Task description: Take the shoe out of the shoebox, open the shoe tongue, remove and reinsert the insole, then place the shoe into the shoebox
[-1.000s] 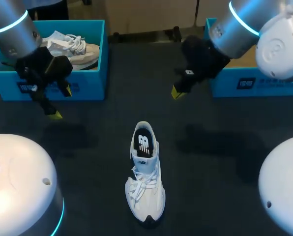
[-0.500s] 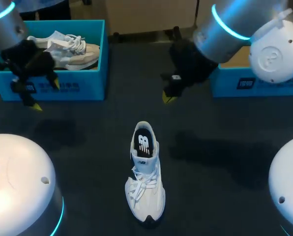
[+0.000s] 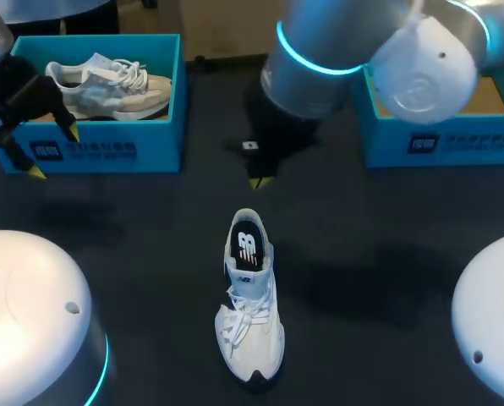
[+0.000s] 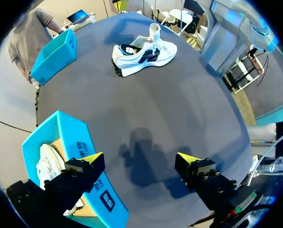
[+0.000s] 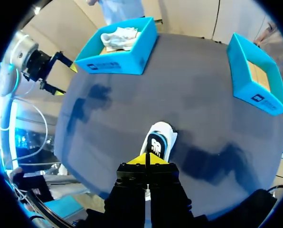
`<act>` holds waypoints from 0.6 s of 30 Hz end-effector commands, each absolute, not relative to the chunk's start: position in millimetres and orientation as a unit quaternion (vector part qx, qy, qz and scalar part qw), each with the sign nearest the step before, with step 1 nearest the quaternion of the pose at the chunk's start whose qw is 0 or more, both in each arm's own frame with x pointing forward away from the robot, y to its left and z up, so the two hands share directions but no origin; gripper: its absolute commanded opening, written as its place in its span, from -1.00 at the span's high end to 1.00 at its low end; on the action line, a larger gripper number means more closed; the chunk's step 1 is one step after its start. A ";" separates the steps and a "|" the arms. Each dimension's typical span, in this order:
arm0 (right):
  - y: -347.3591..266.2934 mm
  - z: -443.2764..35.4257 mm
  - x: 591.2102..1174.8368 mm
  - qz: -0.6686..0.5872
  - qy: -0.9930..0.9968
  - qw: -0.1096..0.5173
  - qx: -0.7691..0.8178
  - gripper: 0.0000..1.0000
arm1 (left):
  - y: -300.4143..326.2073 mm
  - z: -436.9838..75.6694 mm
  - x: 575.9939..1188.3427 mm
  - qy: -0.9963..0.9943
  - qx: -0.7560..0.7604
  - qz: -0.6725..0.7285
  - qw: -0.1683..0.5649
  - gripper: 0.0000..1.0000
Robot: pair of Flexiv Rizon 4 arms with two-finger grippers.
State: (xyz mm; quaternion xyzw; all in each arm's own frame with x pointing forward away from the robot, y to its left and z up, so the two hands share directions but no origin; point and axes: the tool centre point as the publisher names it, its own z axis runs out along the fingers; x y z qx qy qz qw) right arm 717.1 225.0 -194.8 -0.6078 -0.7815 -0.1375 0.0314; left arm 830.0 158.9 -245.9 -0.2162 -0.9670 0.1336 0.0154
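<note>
A white shoe (image 3: 250, 296) with a dark insole lies on the dark table near the front middle, heel toward the boxes. My right gripper (image 3: 259, 180) hangs shut and holding nothing just behind the heel; in the right wrist view its joined tips (image 5: 147, 159) sit right over the shoe (image 5: 159, 140). My left gripper (image 3: 53, 152) stands open with nothing in it, in front of the left blue shoebox (image 3: 108, 152). Seen from the left wrist, the open gripper (image 4: 139, 159) hovers over bare table beside that shoebox (image 4: 72, 147), and the white shoe (image 4: 144, 52) lies far ahead.
The left shoebox holds a second pale shoe (image 3: 108, 85). Another blue box (image 3: 455, 144) stands at the back right, its inside mostly hidden by my right arm. My arm bases fill both front corners.
The right arm has swung left across the table, bringing its shut gripper to the middle behind the shoe's heel. The left gripper has drawn back to the left, toward the left box. The shoe has not moved.
</note>
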 end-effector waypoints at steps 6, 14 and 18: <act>257.2 -213.6 719.7 -0.127 -0.818 -0.023 -0.561 1.00 | 159.1 -245.2 829.4 -0.967 -0.217 0.132 0.015 -1.00; 263.1 -248.1 708.5 -0.115 -0.809 0.000 -0.577 1.00 | 159.1 -245.2 829.4 -0.967 -0.217 0.132 0.015 -1.00; 260.7 -252.2 706.4 -0.115 -0.804 0.010 -0.584 1.00 | 159.1 -245.2 829.4 -0.967 -0.217 0.132 0.015 -1.00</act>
